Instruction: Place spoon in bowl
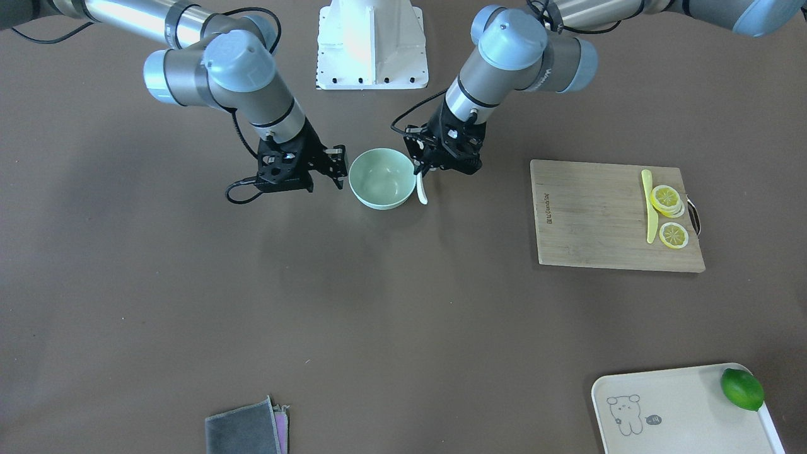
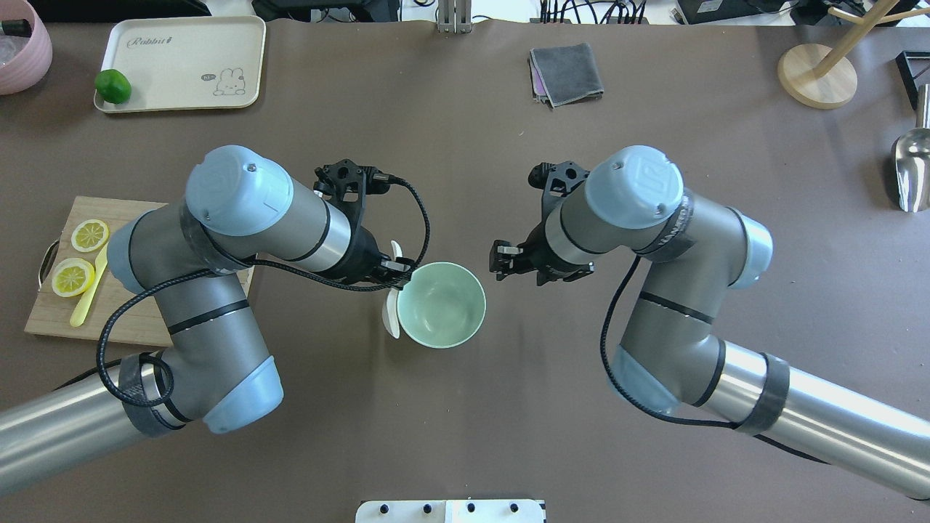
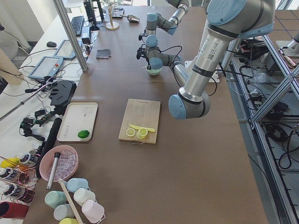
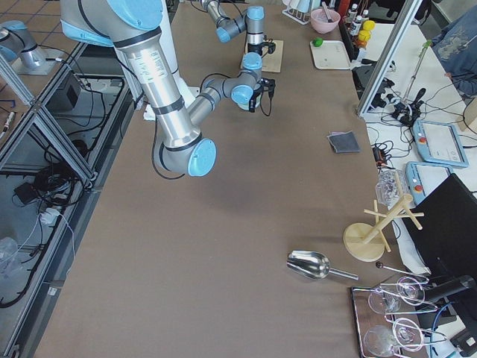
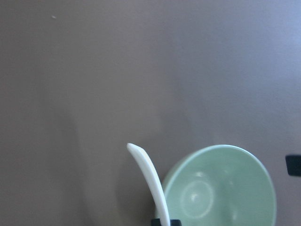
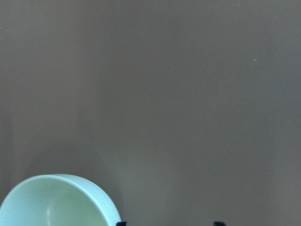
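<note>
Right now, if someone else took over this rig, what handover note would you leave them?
Left gripper: shut on the spoon, just outside the bowl rim, on the robot's left.
Right gripper: open, empty, at the bowl's opposite side.
Done: spoon grasped; bowl empty.
Left: carry the spoon over the bowl and release it.

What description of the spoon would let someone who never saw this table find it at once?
Find the mint-green bowl near the middle of the brown table. The spoon is the small glossy white piece just outside its rim, in the left gripper. The other utensil, on the wooden board, is flat and yellow.
</note>
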Robot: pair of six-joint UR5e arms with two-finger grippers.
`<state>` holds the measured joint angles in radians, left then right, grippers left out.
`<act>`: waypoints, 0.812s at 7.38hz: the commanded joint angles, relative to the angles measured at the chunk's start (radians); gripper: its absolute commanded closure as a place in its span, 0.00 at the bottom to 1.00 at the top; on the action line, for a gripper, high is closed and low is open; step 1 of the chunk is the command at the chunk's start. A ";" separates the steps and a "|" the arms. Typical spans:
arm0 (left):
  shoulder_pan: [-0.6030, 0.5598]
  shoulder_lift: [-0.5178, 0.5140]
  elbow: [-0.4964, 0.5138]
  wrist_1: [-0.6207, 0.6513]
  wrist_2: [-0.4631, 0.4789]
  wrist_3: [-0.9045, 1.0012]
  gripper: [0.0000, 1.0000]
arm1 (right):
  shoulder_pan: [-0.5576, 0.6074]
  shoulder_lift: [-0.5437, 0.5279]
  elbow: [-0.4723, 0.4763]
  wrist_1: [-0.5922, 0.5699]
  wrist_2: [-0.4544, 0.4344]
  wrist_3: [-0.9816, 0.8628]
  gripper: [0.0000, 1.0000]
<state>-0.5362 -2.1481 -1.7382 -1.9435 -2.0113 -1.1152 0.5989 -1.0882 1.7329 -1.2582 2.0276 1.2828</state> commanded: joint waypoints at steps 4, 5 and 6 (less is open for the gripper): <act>0.079 -0.075 0.023 -0.008 0.109 -0.029 0.02 | 0.124 -0.220 0.114 0.000 0.082 -0.131 0.00; 0.024 -0.069 0.026 -0.009 0.105 -0.005 0.02 | 0.131 -0.226 0.114 0.000 0.083 -0.131 0.00; -0.016 -0.062 0.026 -0.003 0.095 0.041 0.02 | 0.146 -0.234 0.120 0.000 0.085 -0.131 0.00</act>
<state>-0.5029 -2.2164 -1.7130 -1.9509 -1.9080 -1.1173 0.7305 -1.3126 1.8476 -1.2579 2.1097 1.1525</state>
